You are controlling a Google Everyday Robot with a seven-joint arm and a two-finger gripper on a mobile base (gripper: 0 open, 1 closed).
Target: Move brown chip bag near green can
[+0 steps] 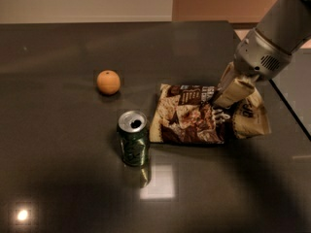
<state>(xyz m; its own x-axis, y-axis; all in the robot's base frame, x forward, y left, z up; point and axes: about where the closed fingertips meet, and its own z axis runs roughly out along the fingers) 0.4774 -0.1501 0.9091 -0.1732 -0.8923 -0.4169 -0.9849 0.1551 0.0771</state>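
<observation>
The brown chip bag lies flat on the dark table, its cream right end crumpled and slightly raised. The green can stands upright just left of the bag's lower left corner, a small gap between them, its silver top open. My gripper comes down from the upper right on a grey arm and sits on the right part of the bag, touching it. The gripper hides part of the bag's upper right edge.
A round orange fruit sits on the table to the upper left of the can. The table's right edge runs diagonally just beyond the bag. A bright light reflection lies in front of the can.
</observation>
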